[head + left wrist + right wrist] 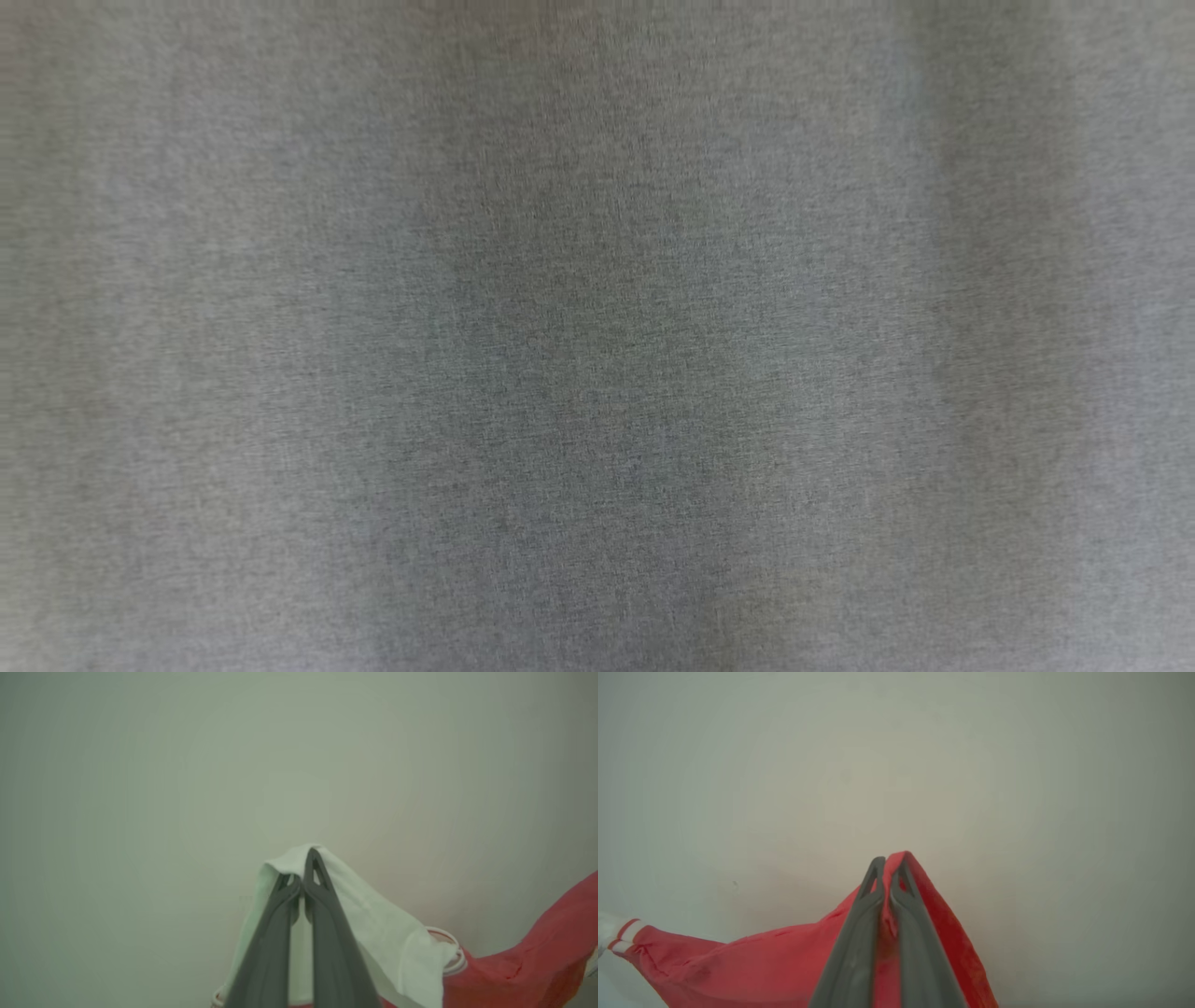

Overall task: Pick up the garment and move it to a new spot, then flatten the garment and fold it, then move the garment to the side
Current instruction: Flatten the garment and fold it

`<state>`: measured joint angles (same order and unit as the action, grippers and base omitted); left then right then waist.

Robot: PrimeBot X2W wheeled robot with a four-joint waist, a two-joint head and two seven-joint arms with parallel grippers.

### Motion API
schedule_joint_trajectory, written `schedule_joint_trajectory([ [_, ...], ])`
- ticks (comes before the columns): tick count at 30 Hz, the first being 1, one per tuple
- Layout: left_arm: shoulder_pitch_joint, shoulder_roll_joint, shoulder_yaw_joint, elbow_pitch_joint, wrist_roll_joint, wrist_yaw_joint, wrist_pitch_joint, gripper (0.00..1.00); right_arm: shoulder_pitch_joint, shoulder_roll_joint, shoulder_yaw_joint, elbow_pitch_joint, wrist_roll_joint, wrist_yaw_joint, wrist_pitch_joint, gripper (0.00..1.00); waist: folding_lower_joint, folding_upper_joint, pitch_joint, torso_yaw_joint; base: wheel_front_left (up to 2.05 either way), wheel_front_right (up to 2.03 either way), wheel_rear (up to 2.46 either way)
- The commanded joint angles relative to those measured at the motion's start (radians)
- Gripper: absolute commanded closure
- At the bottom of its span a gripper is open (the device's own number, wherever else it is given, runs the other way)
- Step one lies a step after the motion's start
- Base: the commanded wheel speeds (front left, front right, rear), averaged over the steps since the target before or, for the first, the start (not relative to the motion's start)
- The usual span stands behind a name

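My left gripper (299,867) is pinching the red garment (537,961) by its soft white part, and my right gripper (890,862) is clamped on its red cloth.

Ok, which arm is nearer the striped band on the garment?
Left. Its jaws are shut on white cloth right beside the striped band; the right jaws pinch red cloth, with the band far off at that view's edge.
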<state>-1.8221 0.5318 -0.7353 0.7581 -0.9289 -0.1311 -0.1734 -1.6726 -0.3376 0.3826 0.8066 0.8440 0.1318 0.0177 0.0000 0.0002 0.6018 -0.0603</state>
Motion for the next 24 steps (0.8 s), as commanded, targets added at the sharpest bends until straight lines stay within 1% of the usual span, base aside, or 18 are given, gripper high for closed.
schedule_joint_trajectory([
  [1,0.075,0.020,0.001,-0.028,-0.036,0.002,-0.022,1.00,0.064,-0.024,0.014,-0.041,0.034,-0.002,-0.003,1.00,0.0000,-0.0002,-0.040,0.006,0.00,0.00,0.00],
  [4,0.227,0.050,-0.009,-0.108,-0.071,0.002,-0.058,1.00,0.223,-0.074,0.039,-0.131,0.094,-0.002,-0.013,1.00,0.0000,-0.0002,-0.088,0.009,0.00,0.00,0.00],
  [6,0.341,0.058,0.009,-0.169,-0.103,0.004,-0.076,1.00,0.344,-0.116,0.051,-0.201,0.131,-0.002,-0.027,1.00,0.0000,-0.0002,-0.122,0.015,0.00,0.00,0.00],
  [8,0.462,0.070,0.033,-0.242,-0.122,0.027,-0.087,1.00,0.478,-0.150,0.046,-0.265,0.172,-0.002,-0.047,1.00,0.0000,-0.0002,-0.154,0.021,0.00,0.00,0.00],
  [10,0.593,0.087,0.076,-0.332,-0.141,0.067,-0.091,1.00,0.611,-0.180,0.044,-0.330,0.205,-0.002,-0.066,1.00,0.0000,-0.0002,-0.179,0.022,0.00,0.00,0.00],
  [12,0.720,0.096,0.136,-0.436,-0.131,0.107,-0.093,1.00,0.733,-0.200,0.037,-0.382,0.228,-0.002,-0.083,1.00,0.0000,-0.0002,-0.201,0.025,0.00,0.00,0.00],
  [14,0.865,0.089,0.200,-0.542,-0.110,0.145,-0.092,1.00,0.841,-0.214,0.025,-0.426,0.250,-0.002,-0.099,1.00,0.0000,-0.0002,-0.223,0.026,0.00,0.00,0.00],
  [16,1.013,0.066,0.280,-0.639,-0.089,0.182,-0.092,1.00,0.938,-0.220,0.009,-0.466,0.267,-0.002,-0.117,1.00,0.0000,-0.0002,-0.247,0.026,0.00,0.00,0.00],
  [19,1.227,0.014,0.383,-0.759,-0.051,0.218,-0.092,1.00,1.068,-0.220,-0.018,-0.519,0.277,-0.002,-0.141,1.00,0.0000,-0.0002,-0.284,0.030,0.00,0.00,0.00],
  [21,1.366,-0.028,0.426,-0.803,-0.014,0.226,-0.092,1.00,1.151,-0.216,-0.047,-0.545,0.287,-0.002,-0.153,1.00,0.0000,-0.0002,-0.307,0.034,0.00,0.00,0.00],
  [24,1.555,-0.100,0.472,-0.837,0.018,0.218,-0.092,1.00,1.257,-0.212,-0.080,-0.573,0.281,-0.002,-0.161,1.00,0.0000,-0.0002,-0.337,0.034,0.00,0.00,0.00],
])
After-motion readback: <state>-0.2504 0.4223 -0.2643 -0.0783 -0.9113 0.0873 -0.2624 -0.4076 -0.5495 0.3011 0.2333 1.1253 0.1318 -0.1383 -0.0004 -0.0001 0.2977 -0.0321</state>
